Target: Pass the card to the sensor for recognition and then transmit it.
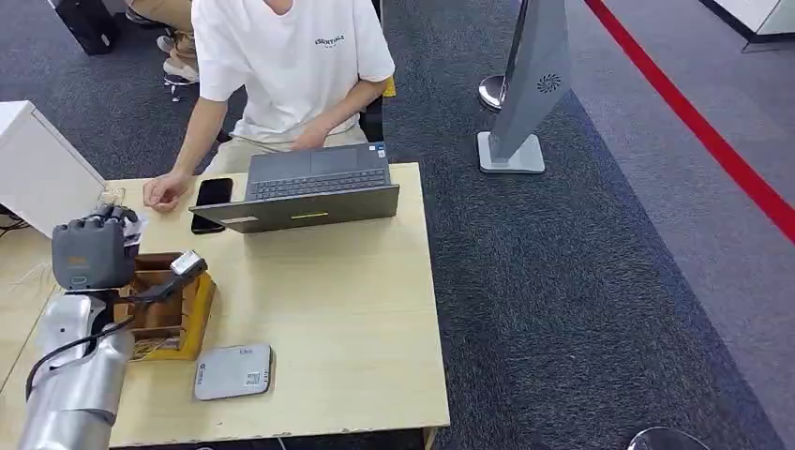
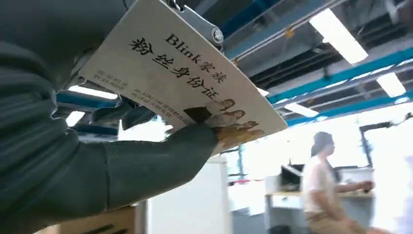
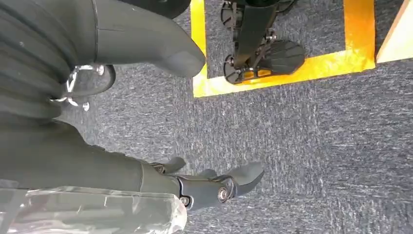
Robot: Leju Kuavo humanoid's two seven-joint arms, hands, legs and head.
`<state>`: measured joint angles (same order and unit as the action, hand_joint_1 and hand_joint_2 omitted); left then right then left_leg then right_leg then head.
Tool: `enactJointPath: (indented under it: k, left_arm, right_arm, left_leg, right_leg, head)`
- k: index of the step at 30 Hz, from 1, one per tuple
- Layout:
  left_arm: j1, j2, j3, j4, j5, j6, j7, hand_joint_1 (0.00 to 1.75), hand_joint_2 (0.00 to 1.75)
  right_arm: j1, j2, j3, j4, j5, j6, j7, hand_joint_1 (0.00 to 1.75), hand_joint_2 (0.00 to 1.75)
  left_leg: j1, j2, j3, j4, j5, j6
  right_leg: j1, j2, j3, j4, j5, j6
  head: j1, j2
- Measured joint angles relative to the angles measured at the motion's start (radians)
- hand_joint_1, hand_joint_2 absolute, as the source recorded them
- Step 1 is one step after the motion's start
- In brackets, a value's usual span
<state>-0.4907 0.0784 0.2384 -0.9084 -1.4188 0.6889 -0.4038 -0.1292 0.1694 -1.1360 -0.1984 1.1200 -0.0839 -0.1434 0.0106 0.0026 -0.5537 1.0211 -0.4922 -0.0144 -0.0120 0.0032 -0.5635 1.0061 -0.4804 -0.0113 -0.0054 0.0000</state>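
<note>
At the left edge of the table (image 1: 356, 309), in the head view, we see the left hand (image 1: 92, 251) raised above a wooden box (image 1: 169, 309) with a yellow side. The hand holds the card (image 2: 185, 73); in the head view only a small pale corner of the card shows, just beside the hand, toward the person (image 1: 286, 66). In the left wrist view the card lies flat against the fingers, with the thick grey thumb (image 2: 160, 156) pressed on its printed face near one long edge. The card is tilted, and its far end sticks out past the hand.

The hand's dark wrist camera is held over the box, just right of the hand. Nearer to us on the table lies the flat grey sensor (image 1: 233, 371), apart from the hand and the card. Further right, at the far side, a black phone (image 1: 212, 199) lies beside an open laptop (image 1: 314, 192), and the person sits behind them.

In the right wrist view the right hand (image 3: 160, 161) hangs over grey carpet (image 3: 316, 146) with its fingers apart, and it holds nothing.
</note>
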Motion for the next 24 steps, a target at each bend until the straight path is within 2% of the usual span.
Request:
enactJointPath:
  k: [3,9,13,15,17,24]
  left_arm:
    - [0.041,-0.049,0.000,-0.074,0.007,0.003,-0.025,1.75,1.75]
    - [0.069,-0.085,0.000,-0.146,0.010,0.003,-0.025,1.75,1.75]
    - [0.104,-0.123,-0.010,-0.207,0.021,0.003,-0.086,1.75,1.75]
    - [0.144,-0.151,-0.037,-0.261,0.013,0.003,-0.092,1.75,1.75]
    - [0.194,-0.174,-0.097,-0.329,-0.005,0.003,-0.061,1.75,1.75]
    - [0.335,-0.194,-0.289,-0.486,-0.027,0.003,0.017,1.75,1.75]
  right_arm:
    - [0.004,0.000,0.000,0.000,-0.005,-0.003,0.000,0.00,1.75]
    - [0.009,0.000,0.000,0.000,-0.006,-0.008,0.000,0.00,1.75]
    - [0.011,0.000,0.000,0.000,-0.010,-0.009,0.000,0.00,1.75]
    - [0.013,0.000,0.000,0.000,-0.016,-0.010,-0.001,0.00,1.75]
    - [0.014,0.000,0.000,0.000,-0.018,-0.012,-0.005,0.00,1.75]
    - [0.020,0.000,-0.002,0.000,-0.029,-0.026,-0.006,0.00,1.75]
  left_leg:
    - [0.000,0.001,0.000,0.000,0.000,0.000]
    - [0.000,0.000,0.000,0.001,0.000,0.000]
    - [0.000,0.000,0.000,0.001,0.000,0.001]
    - [0.000,0.000,0.000,0.001,0.000,0.001]
    - [0.000,0.000,-0.001,0.001,0.000,0.001]
    - [-0.001,0.001,-0.001,0.001,-0.002,0.003]
  right_leg:
    - [0.000,0.001,0.000,0.000,0.000,0.000]
    - [0.000,0.000,0.000,0.000,0.001,0.001]
    - [0.000,0.000,0.000,0.000,0.001,0.001]
    - [0.000,0.000,0.000,0.000,0.001,0.001]
    - [0.000,0.000,0.000,0.000,0.001,0.001]
    - [-0.001,0.000,0.000,-0.001,0.000,0.002]
  head:
    - [0.000,0.000]
    - [0.000,0.000]
    - [0.000,0.000]
    - [0.000,0.000]
    - [0.000,0.000]
    - [0.000,0.000]
